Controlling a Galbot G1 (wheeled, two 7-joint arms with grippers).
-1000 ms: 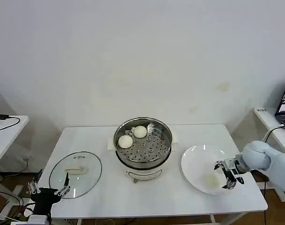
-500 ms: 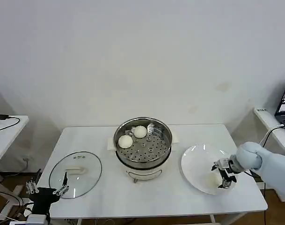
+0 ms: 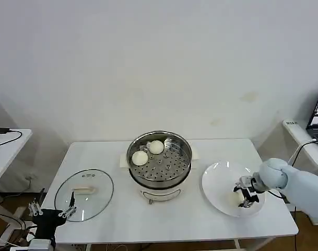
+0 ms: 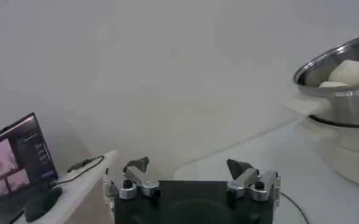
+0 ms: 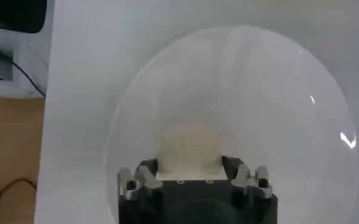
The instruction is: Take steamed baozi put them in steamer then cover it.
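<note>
**Over the white plate, the right gripper straddles a bun**

On the right side of the table, the right gripper (image 3: 246, 194) is down inside the white plate (image 3: 217, 178), its fingers (image 5: 146, 171) spread apart with one on either side of a steamed baozi (image 5: 190, 143). From the wrist camera the bun sits between the two fingertips, lying on the plate near its right-hand, near part; whether the pads are pressing on the dough I cannot tell. The white arm reaches in from the right edge of the table.

To the left of the plate, in the middle of the white table (image 3: 106, 151), stands the steamer (image 3: 159, 160), uncovered, shiny steel on a white base. Two more baozi (image 3: 148, 152) rest on its perforated tray, side by side toward the far left of the pot.

Further left lies the round glass lid (image 3: 84, 194), flat on the table. The left gripper (image 3: 50, 212) is held high off the near left corner, beside the lid, its fingers (image 4: 135, 165) apart and holding nothing.
</note>
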